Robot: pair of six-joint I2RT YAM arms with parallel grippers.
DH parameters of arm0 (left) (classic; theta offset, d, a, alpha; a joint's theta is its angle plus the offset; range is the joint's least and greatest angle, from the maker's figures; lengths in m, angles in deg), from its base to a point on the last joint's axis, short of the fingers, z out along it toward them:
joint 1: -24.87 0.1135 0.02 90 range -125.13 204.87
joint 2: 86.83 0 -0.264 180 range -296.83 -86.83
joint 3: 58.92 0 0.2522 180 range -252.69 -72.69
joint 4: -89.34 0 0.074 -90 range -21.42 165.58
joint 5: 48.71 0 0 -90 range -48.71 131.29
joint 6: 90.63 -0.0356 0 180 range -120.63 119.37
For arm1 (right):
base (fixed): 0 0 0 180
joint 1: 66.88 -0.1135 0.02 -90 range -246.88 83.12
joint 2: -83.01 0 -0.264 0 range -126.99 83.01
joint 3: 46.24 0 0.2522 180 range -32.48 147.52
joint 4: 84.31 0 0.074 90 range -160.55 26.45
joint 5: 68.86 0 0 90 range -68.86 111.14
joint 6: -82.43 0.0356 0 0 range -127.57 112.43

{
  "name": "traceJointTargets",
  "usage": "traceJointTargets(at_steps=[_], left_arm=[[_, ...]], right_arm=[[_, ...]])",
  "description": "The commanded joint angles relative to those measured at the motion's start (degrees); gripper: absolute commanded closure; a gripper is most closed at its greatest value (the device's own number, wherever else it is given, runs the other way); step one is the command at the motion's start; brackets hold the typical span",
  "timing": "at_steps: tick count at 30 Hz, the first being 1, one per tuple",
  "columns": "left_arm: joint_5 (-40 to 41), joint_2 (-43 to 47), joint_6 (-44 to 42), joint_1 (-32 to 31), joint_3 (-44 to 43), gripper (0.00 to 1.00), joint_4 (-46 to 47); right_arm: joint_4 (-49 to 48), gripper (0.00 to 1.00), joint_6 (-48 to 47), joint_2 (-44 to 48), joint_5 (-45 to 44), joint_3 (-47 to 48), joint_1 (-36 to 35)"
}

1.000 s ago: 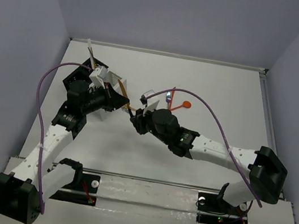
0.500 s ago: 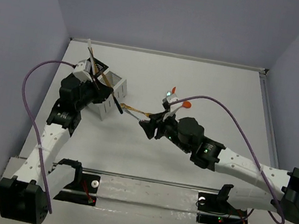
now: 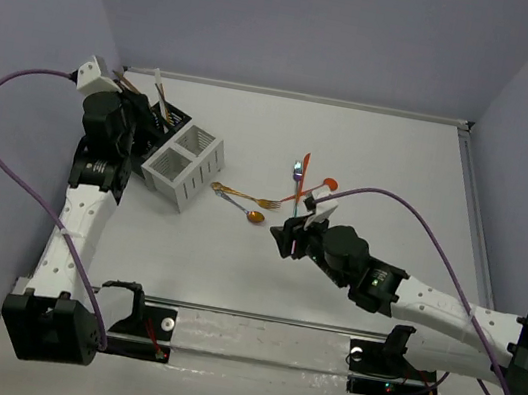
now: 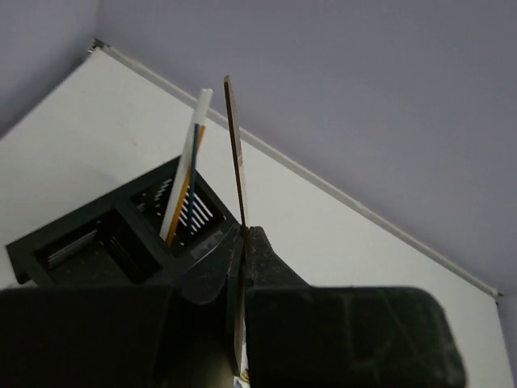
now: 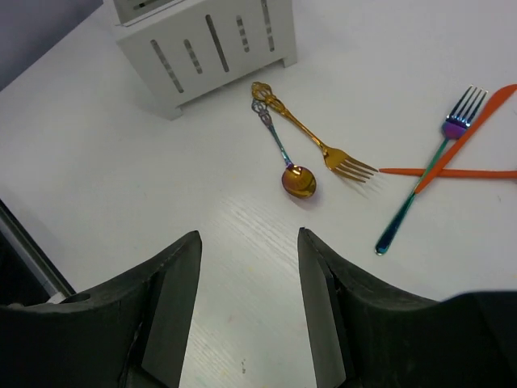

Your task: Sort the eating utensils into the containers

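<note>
My left gripper (image 3: 133, 105) is shut on a thin dark stick (image 4: 236, 153) and holds it upright just above the black caddy (image 4: 89, 242). That caddy (image 3: 159, 127) holds a white and an orange stick (image 4: 187, 186). The white caddy (image 3: 184, 166) stands beside it. My right gripper (image 5: 249, 242) is open and empty, hovering above the table short of a copper spoon (image 5: 298, 180) and a gold fork (image 5: 311, 139). A blue fork (image 5: 420, 182) and two orange-red utensils (image 5: 464, 133) lie to the right. The right gripper also shows in the top view (image 3: 288, 237).
The white caddy (image 5: 202, 40) is at the top of the right wrist view. The left wall runs close behind the left arm. The table's back edge (image 4: 339, 194) lies beyond the black caddy. The right arm's purple cable (image 3: 412, 222) arcs over the table.
My left arm has swung left and up with the stick, from the white caddy to over the black one. My right gripper has drawn back to the right, leaving spoon and fork on the table.
</note>
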Motion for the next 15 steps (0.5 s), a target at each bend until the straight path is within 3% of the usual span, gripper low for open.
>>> traceJointTargets(at_steps=[1,6,15], left_arm=[[12.71,-4.00,-4.09,0.70,-6.51,0.94,2.71],[20.63,-8.57,-9.80,1.76,-8.72,0.94,3.58],[22.22,-15.08,-11.04,4.65,-6.09,0.94,10.35]], right_arm=[[-2.28,0.43,1.27,1.58,-5.08,-0.77,0.82],[-2.19,0.43,2.06,0.87,-6.93,-0.77,1.34],[-2.19,0.43,2.94,-0.62,-7.02,-0.51,1.35]])
